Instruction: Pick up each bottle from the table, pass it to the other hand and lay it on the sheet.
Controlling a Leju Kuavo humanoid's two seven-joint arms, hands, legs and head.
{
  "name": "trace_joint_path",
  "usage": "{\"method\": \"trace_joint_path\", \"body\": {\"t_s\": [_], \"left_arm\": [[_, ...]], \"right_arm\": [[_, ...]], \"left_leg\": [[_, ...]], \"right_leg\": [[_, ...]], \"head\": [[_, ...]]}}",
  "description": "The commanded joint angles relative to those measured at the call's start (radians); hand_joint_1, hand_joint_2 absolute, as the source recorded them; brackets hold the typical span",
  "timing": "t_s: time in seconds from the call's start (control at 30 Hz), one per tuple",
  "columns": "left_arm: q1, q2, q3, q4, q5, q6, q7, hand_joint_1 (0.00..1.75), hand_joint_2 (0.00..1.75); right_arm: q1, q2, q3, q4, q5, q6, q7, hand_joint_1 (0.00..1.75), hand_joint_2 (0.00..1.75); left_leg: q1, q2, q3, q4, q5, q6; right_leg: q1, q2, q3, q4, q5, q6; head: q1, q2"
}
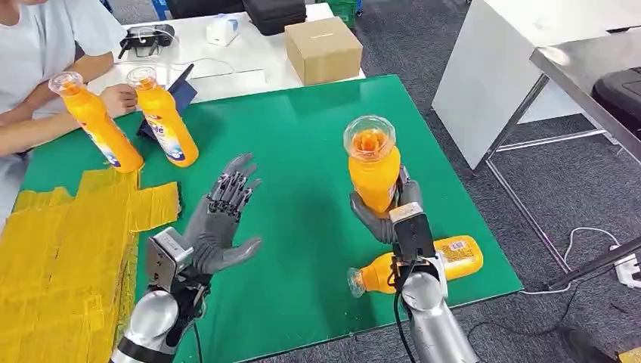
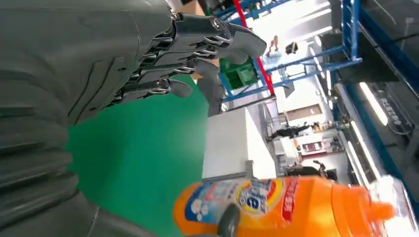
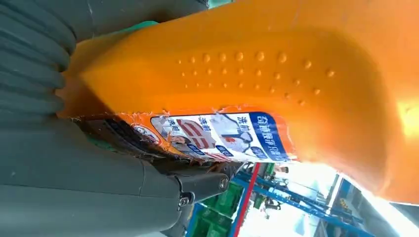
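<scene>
The right hand (image 1: 389, 215) grips an upright orange plastic bottle (image 1: 373, 162) with a blue-and-white label; the left hand (image 1: 219, 223) is spread wide, holding nothing.

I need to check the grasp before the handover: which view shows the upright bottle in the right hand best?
The head view: it shows the whole upright bottle with its clear cap, gripped low by the right hand, opposite the open left hand. The right wrist view gives a close view of its orange side and label; the left wrist view shows its front label and cap.
</scene>
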Motion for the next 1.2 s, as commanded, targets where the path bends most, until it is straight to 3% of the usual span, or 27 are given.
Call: {"method": "trace_joint_path", "body": {"t_s": [0.03, 0.4, 1.1, 1.2], "left_arm": [[-0.033, 0.01, -0.096, -0.005, -0.161, 0.112, -0.016, 0.0, 1.75], [-0.06, -0.006, -0.17, 0.035, -0.286, 0.219, -0.02, 0.0, 1.75], [-0.104, -0.024, -0.164, 0.134, -0.269, 0.209, 0.027, 0.0, 1.75], [-0.112, -0.033, -0.133, 0.167, -0.184, 0.165, 0.08, 0.0, 1.75]], "right_arm": [[-0.065, 0.017, 0.105, 0.126, 0.086, -0.008, 0.021, 1.75, 1.75], [-0.105, 0.042, 0.241, 0.194, 0.122, 0.02, 0.035, 1.75, 1.75], [-0.108, 0.054, 0.315, 0.248, 0.166, 0.014, 0.043, 1.75, 1.75], [-0.1, 0.049, 0.334, 0.248, 0.179, 0.009, 0.047, 1.75, 1.75]], "left_leg": [[0.003, -0.003, 0.005, 0.001, -0.003, -0.002], [0.003, -0.004, 0.006, 0.002, -0.004, -0.002], [0.003, -0.005, 0.006, 0.001, -0.003, -0.002], [0.002, -0.004, 0.003, 0.0, -0.001, -0.001]], "right_leg": [[0.001, 0.007, 0.005, 0.0, -0.002, -0.003], [0.001, 0.007, 0.006, 0.0, -0.002, -0.004], [0.001, 0.006, 0.006, 0.0, -0.002, -0.003], [0.001, 0.002, 0.003, -0.001, -0.001, -0.002]], "head": [[0.0, 0.0], [0.0, 0.0], [0.0, 0.0], [0.0, 0.0]]}}
